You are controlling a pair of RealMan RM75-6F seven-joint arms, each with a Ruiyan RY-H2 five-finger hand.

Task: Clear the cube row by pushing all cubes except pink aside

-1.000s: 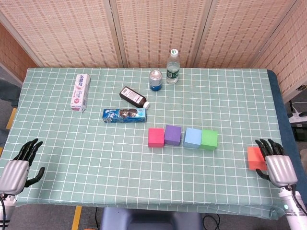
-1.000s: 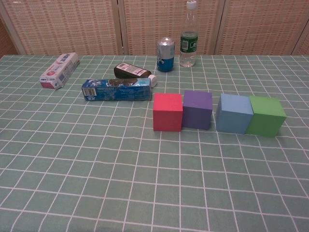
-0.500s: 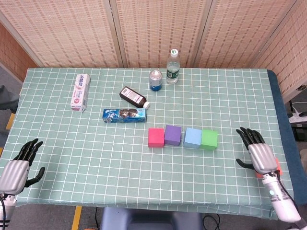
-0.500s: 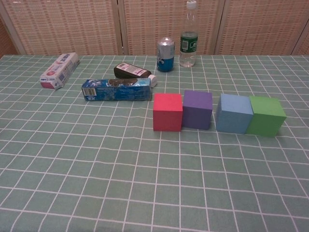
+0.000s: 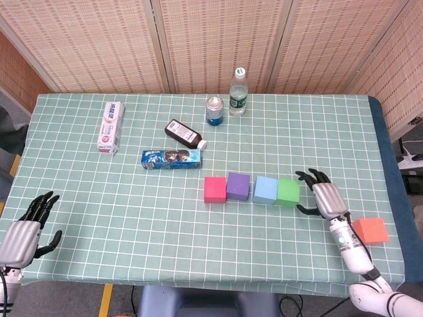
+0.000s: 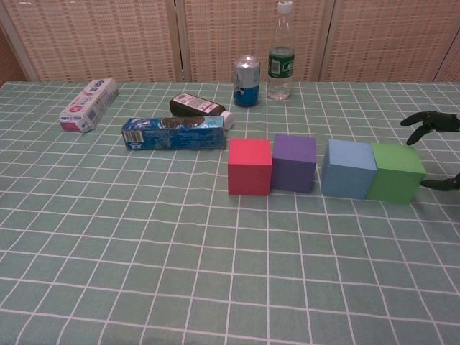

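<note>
A row of cubes lies mid-table: pink cube [image 5: 215,189] [image 6: 249,167], purple cube [image 5: 238,186] [image 6: 294,163], blue cube [image 5: 266,190] [image 6: 348,169] and green cube [image 5: 288,192] [image 6: 396,172]. An orange cube [image 5: 370,230] sits apart near the right edge. My right hand [image 5: 324,195] [image 6: 435,147] is open just right of the green cube, fingers spread, a small gap between them. My left hand [image 5: 26,228] rests open at the table's front left corner, holding nothing.
Behind the row lie a blue biscuit pack [image 5: 171,158], a dark bottle [image 5: 184,134], a can [image 5: 214,110], a water bottle [image 5: 238,91] and a white-pink box [image 5: 112,126]. The table's right edge [image 5: 386,178] is close to the right hand.
My right hand moved left and away from the front right corner to beside the green cube, uncovering the orange cube. The cube row and left hand stayed put.
</note>
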